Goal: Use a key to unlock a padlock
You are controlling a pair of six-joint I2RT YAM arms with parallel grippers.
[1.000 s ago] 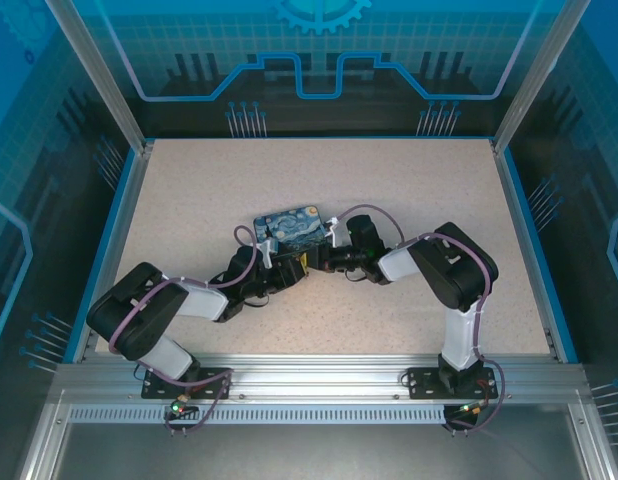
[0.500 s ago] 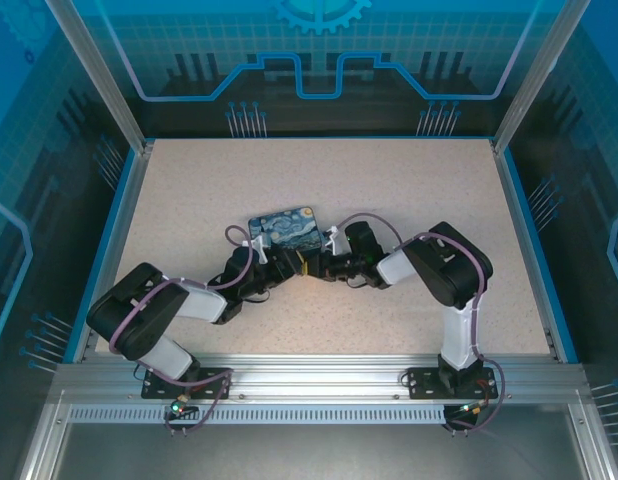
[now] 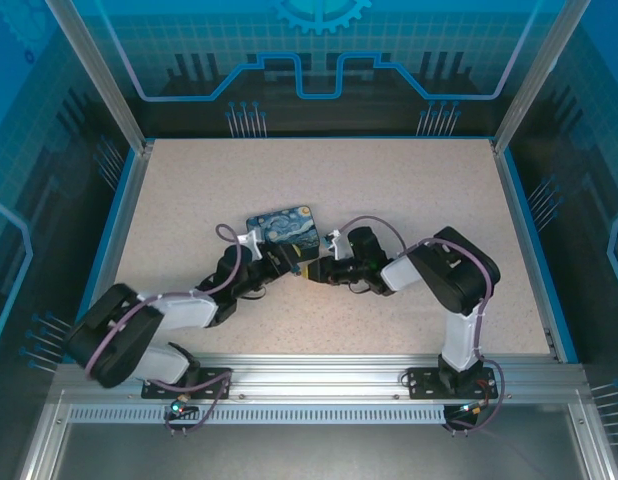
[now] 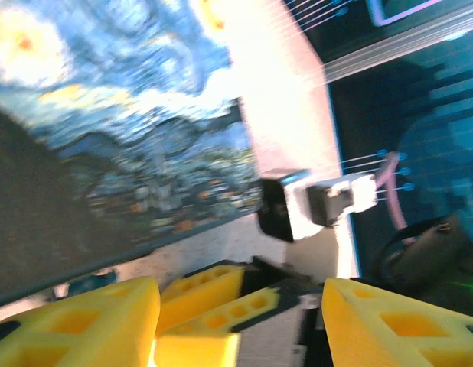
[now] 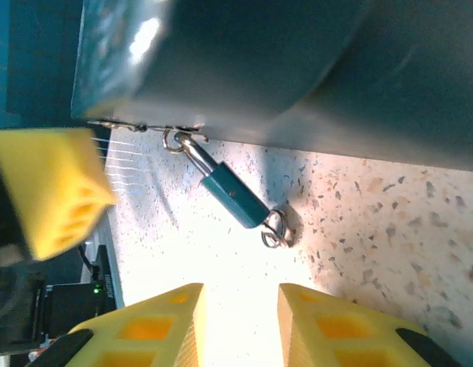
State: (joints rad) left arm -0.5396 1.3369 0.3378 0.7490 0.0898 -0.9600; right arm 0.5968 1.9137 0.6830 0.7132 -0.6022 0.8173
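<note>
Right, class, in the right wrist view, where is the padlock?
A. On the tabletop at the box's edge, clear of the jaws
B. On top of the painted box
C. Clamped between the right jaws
A: the padlock lies on the speckled table with one end at the edge of the box, and the right gripper has its jaws apart with nothing between them.

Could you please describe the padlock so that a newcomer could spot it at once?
Find the starry-night box at the middle of the table. At the foot of its dark side, the padlock hooks into a thin metal latch. It is a tiny teal bar with a wire ring at its free end, dwarfed by the box.
</note>
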